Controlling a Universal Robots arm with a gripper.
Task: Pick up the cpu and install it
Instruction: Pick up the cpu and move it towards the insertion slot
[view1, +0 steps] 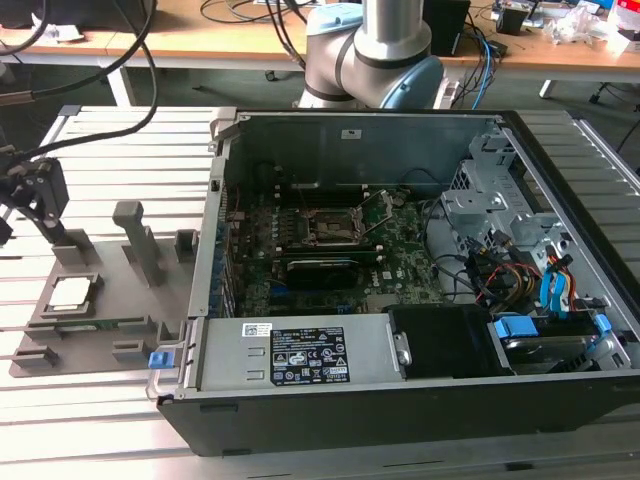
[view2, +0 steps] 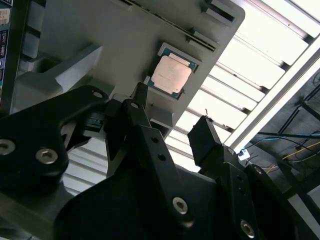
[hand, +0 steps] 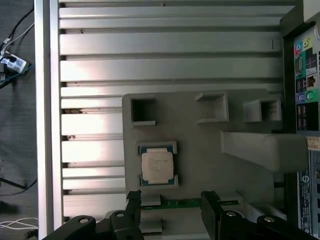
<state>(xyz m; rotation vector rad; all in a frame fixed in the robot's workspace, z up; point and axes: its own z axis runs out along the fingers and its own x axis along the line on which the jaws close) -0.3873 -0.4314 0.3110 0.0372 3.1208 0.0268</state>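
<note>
cpu (view1: 72, 292) lies flat, metal top up, square so no long axis, in a pocket of the grey plate (view1: 115, 295) at the exterior view's lower left. gripper (hand: 171, 200) hovers near it, jaws released, empty.

Exterior view high over case (view1: 400, 410); both wrist views seemingly close above plate (view2: 125, 45) (hand: 200, 160)

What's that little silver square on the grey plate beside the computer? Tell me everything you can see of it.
That is the cpu: a small flat square chip with a silvery metal top and a thin darker rim. It lies flat, top up, in a corner-framed seat on the grey fixture plate. The open tool hangs near, apart from it.
</note>
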